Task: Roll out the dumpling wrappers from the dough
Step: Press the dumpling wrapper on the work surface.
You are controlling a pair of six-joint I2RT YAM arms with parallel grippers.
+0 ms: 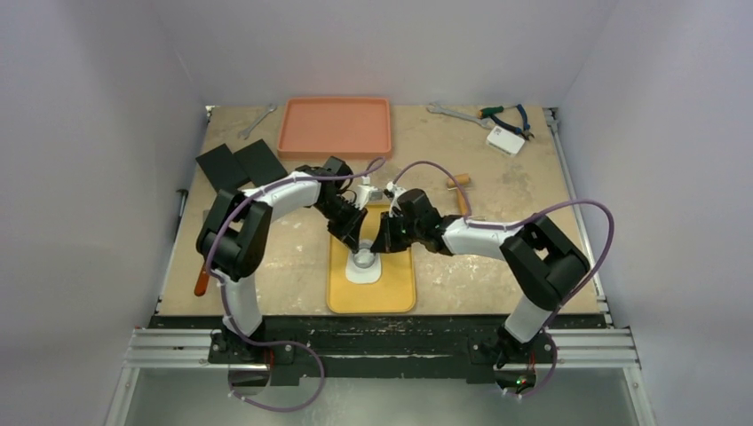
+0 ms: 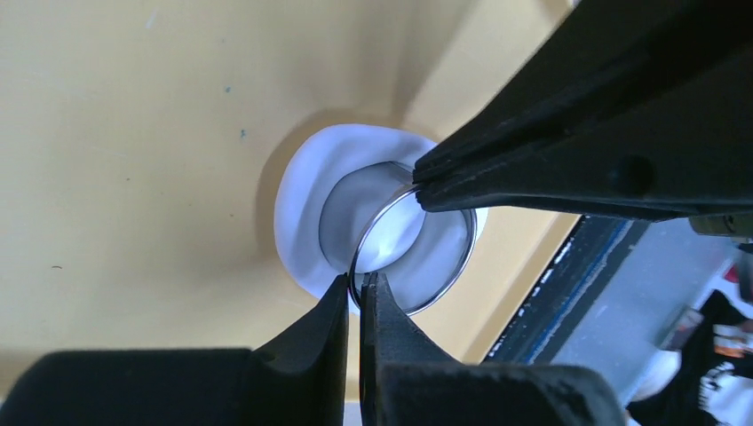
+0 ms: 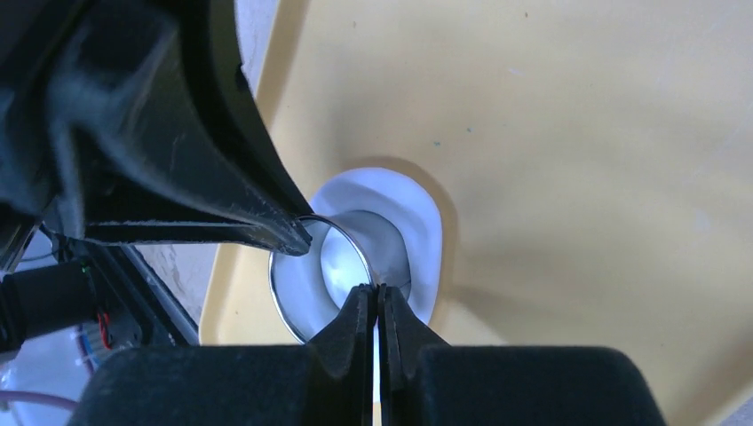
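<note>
Evidently both arms reached inward over the yellow tray [image 1: 373,297], which lay at the near middle of the worktop [image 1: 266,257]. On the tray's near half sat the white dough [image 2: 302,209], a small flattened patch with a rounded outline. The metal ring cutter [image 2: 416,244] stood on top of it. The dough spread a little past the ring on the near side, and inside the ring it looked flat and pale. I could not tell whether it was cut free there.

From its wrist camera, my left gripper [image 2: 360,288] was clenched on the ring cutter's thin rim, fingers pressed together with the metal between them. My right gripper [image 3: 376,297] pinched the rim the same way at the opposite side, so the two faced each other across the ring.

Farther off, an orange tray [image 1: 335,126] lay at the far middle. Pliers [image 1: 508,115] and a small white box [image 1: 504,139] lay at the far right, well apart from the dough.
</note>
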